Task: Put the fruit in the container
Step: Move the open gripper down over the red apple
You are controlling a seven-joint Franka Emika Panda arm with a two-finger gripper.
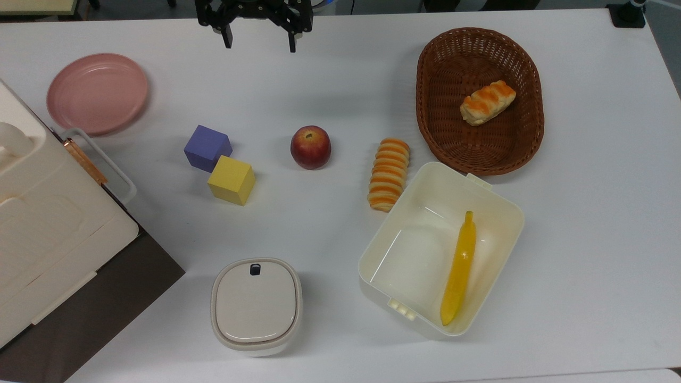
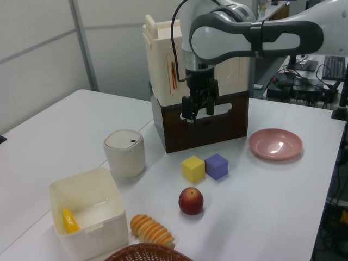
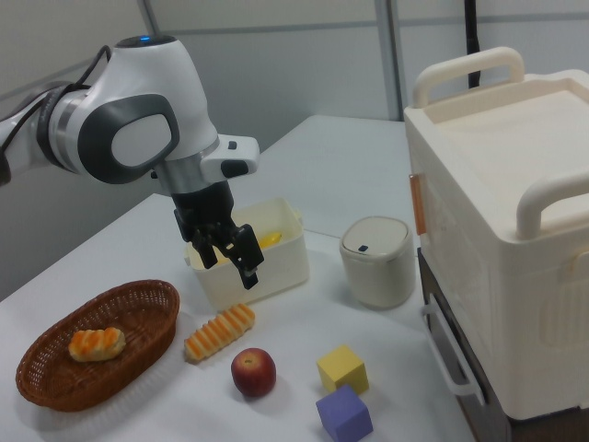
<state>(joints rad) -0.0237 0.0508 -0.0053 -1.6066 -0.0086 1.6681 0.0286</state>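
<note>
We judge the apple (image 1: 310, 147) rigid, smooth and liable to roll on the desk (image 1: 340, 80), best gripped across its widest girth by the empty, wide-spread end effector (image 1: 260, 42).

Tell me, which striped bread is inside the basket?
The shorter, chunkier striped bread lies inside the brown wicker basket. The longer striped bread lies on the table, between the apple and the tub.

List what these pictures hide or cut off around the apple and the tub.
- Banana: left view, mostly behind the tub wall.
- Wicker basket: left view, cut by the bottom edge.
- Apple underside: hidden in every view.
- Gripper: top view, body cut by the top edge.
</note>
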